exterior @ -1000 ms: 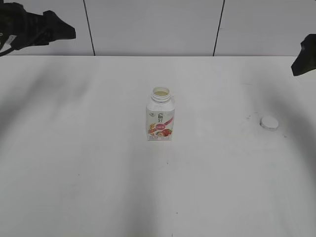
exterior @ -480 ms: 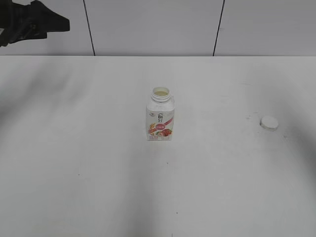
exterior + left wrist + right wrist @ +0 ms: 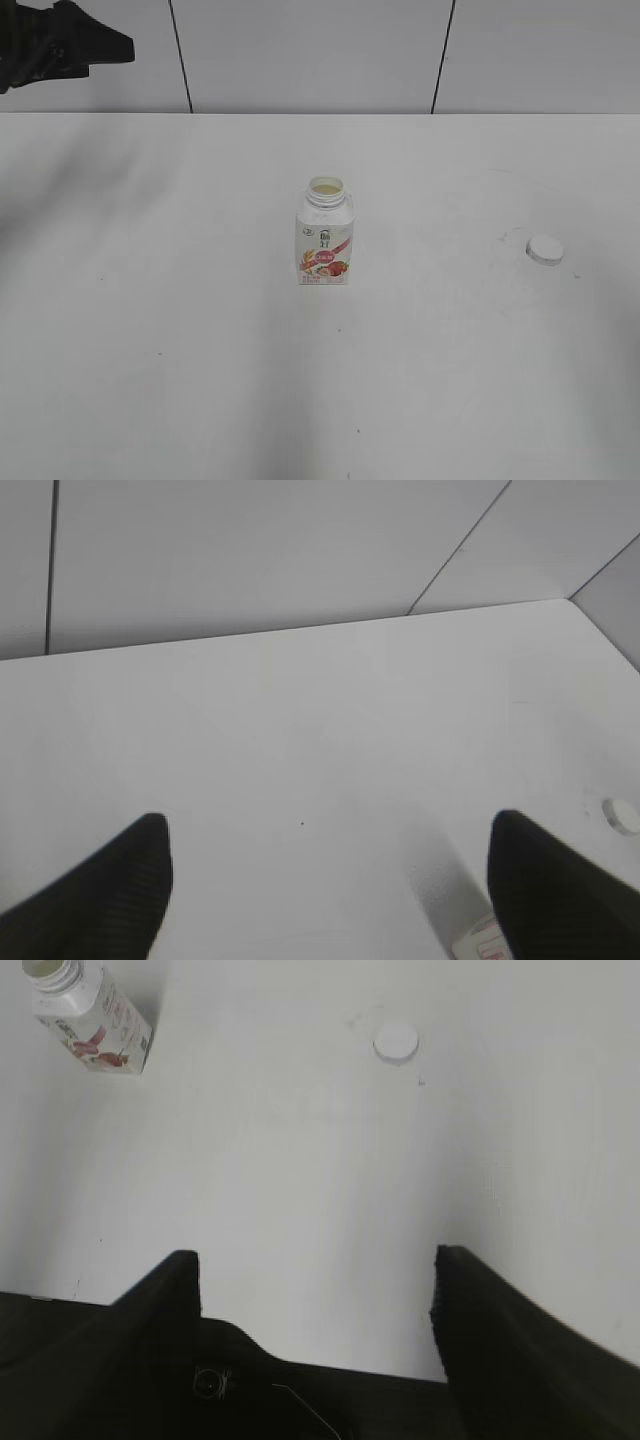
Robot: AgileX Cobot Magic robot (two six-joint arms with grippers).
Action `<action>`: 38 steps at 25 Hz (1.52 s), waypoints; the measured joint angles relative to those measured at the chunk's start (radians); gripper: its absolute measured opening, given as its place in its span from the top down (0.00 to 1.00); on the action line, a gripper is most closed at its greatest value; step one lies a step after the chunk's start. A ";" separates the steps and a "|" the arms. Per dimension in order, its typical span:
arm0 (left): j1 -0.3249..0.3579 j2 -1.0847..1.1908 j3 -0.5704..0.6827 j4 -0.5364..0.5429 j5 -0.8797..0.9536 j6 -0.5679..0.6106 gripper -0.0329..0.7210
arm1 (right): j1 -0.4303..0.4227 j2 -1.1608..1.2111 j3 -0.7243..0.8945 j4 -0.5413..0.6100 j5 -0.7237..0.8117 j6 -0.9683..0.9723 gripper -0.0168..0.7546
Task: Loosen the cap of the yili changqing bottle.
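Evidently the task is complete or past its goal: the yili changqing bottle stands upright near the middle of the table with its threaded neck bare and its mouth open, and the cap lies flat on the table well apart from it, toward the right side in the exterior view. Nothing appears left to loosen; judged from this layout, only retreat of the arms remains. The left gripper hangs above the table with its two dark fingers spread wide and nothing between them; in its wrist view the bottle shows only as a sliver at the lower right, cut off by the frame and partly behind the right-hand finger. The right gripper is likewise spread wide and empty, high over the table, with bottle and cap both far ahead of it. In the exterior view only a dark part of the left arm shows at the upper left corner; the right arm is out of that frame entirely. Label text is too small to read, and the bottle's fill level cannot be judged beyond a pale surface seen in the mouth.
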 joint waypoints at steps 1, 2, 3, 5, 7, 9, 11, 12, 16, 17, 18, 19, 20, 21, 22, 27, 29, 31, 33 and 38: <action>0.000 0.000 0.000 0.000 0.000 0.001 0.18 | 0.000 -0.042 0.018 0.000 0.010 0.004 0.24; 0.000 0.000 0.000 0.000 0.000 0.001 0.18 | 0.000 -0.083 0.032 -0.001 0.013 0.006 0.24; 0.000 0.000 0.000 0.000 0.001 0.001 0.18 | 0.000 -0.122 0.049 -0.003 0.015 0.010 0.24; 0.001 0.000 0.000 0.000 0.001 0.001 0.18 | 0.000 -0.192 0.085 -0.006 0.015 0.012 0.24; 0.001 0.000 0.000 0.000 0.001 0.002 0.18 | 0.000 -0.260 0.122 -0.022 0.017 0.013 0.24; 0.001 0.000 0.000 0.000 0.001 0.014 0.18 | 0.000 -0.336 0.162 -0.058 0.017 0.013 0.24; 0.001 0.000 0.000 0.000 0.012 0.017 0.18 | 0.000 -0.406 0.204 -0.091 0.013 0.016 0.24; 0.001 -0.002 0.000 0.000 0.023 0.019 0.18 | 0.000 -0.445 0.222 -0.107 0.008 0.018 0.24; 0.000 -0.033 0.000 0.001 0.072 0.025 0.18 | 0.000 -0.575 0.280 -0.141 -0.022 0.037 0.24; 0.000 -0.041 0.000 0.001 0.081 0.025 0.18 | 0.000 -0.604 0.297 -0.151 -0.029 0.049 0.24; 0.000 -0.049 0.000 0.000 0.087 0.025 0.18 | 0.000 -0.625 0.316 -0.161 -0.035 0.059 0.24; 0.000 -0.052 0.000 0.000 0.088 0.025 0.18 | 0.000 -0.642 0.335 -0.169 -0.040 0.068 0.24; 0.000 -0.054 0.000 0.000 0.089 0.025 0.18 | 0.000 -0.649 0.350 -0.174 -0.051 0.075 0.24; 0.000 -0.054 0.000 0.000 0.089 0.025 0.18 | 0.000 -0.651 0.366 -0.177 -0.068 0.082 0.24; 0.000 -0.054 0.000 0.000 0.089 0.025 0.18 | 0.000 -0.651 0.374 -0.179 -0.077 0.090 0.24; 0.000 -0.054 0.000 0.000 0.088 0.025 0.18 | 0.000 -0.651 0.377 -0.194 -0.094 0.110 0.24; 0.000 -0.054 0.000 0.000 0.088 0.025 0.18 | 0.000 -0.651 0.377 -0.194 -0.096 0.112 0.24; 0.000 -0.054 0.000 0.000 0.088 0.025 0.18 | 0.000 -0.651 0.377 -0.194 -0.095 0.112 0.24; 0.000 -0.054 0.000 0.000 0.088 0.025 0.18 | 0.000 -0.651 0.377 -0.194 -0.096 0.112 0.24; 0.000 -0.054 0.000 0.000 0.088 0.025 0.18 | 0.000 -0.651 0.377 -0.194 -0.097 0.112 0.24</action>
